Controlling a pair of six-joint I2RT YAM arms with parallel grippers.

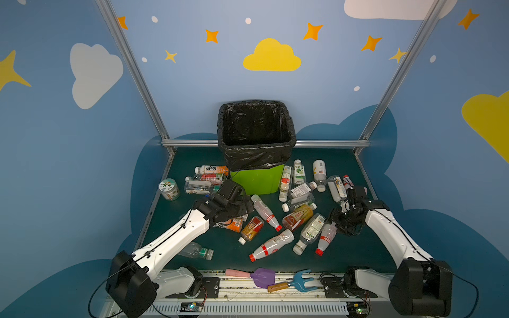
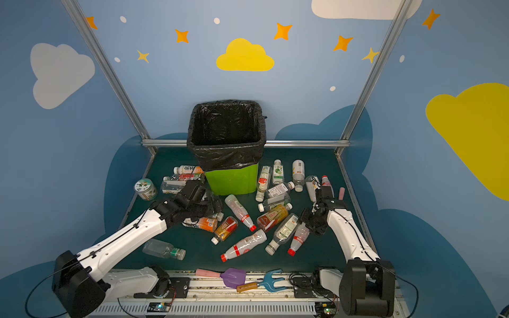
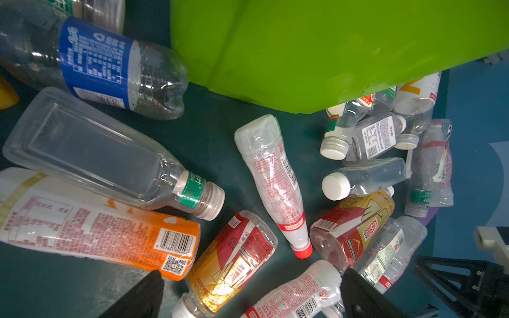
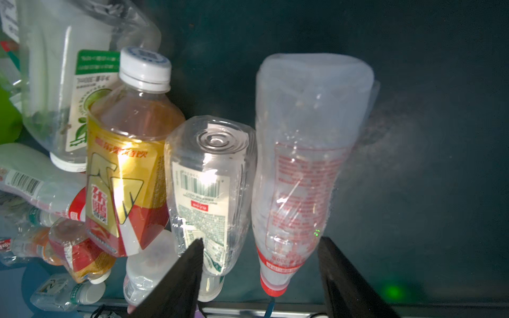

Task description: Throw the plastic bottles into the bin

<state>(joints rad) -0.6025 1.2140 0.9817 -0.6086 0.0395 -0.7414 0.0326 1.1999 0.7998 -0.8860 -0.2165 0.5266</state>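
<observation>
Soft, even overhead light fills both top views, and the walls bow at the edges. The dark table lies dim. In the right wrist view, glare flares on a yellow-labelled bottle, and the far side looks hazy.

The left arm stretches forward and inward from its base at the near left. Its white forearm slants up, and the wrist bends so that the left claw points downward, jaws spread wide. The right arm leans in from the near right and folds at the wrist. The right claw hangs low and points down, jaws parted less widely.
</observation>
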